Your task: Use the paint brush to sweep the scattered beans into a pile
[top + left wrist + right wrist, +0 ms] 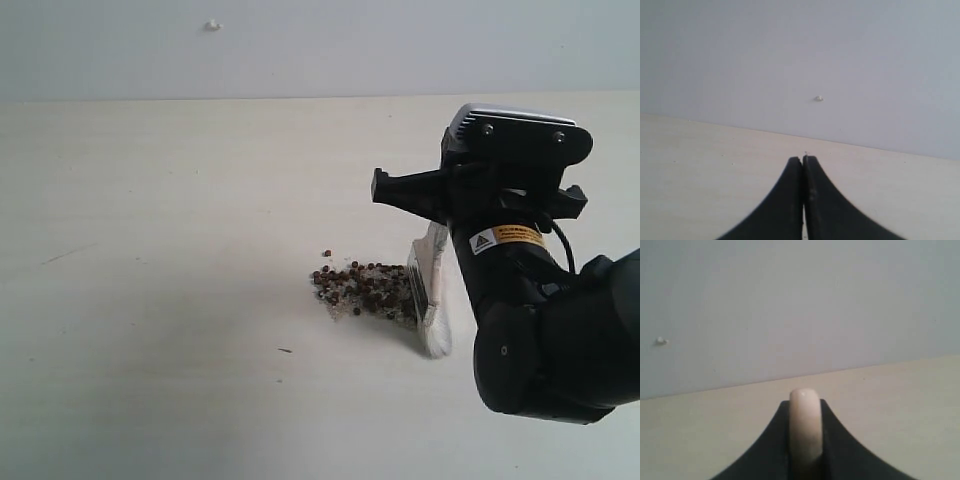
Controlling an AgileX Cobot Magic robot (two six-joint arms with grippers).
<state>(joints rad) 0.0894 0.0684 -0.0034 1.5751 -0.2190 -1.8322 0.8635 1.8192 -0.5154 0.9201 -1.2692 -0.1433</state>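
Right gripper [805,412] is clamped on the paint brush [431,295] handle. Bristles are set on the table [150,320], touching the right edge of the beans [365,287]. Beans are judged mostly gathered into one loose pile, with a few strays left at its far-left edge. Left gripper [803,167] is pressed together, empty. No container is seen.

The exterior view stands well back from the small white nub [212,25] on the wall [400,45]. It looks down at a slant across the table [150,300] toward the nub, with the beans [365,287] lying between camera and nub. The left wrist view sits low behind the left gripper [803,159] and faces the nub almost head-on. The right wrist view peers closely past the paint brush [805,425] handle clamped in the right gripper [805,401], aimed at the wall beside the nub. All three views share the nub, the wall and the table's far edge.
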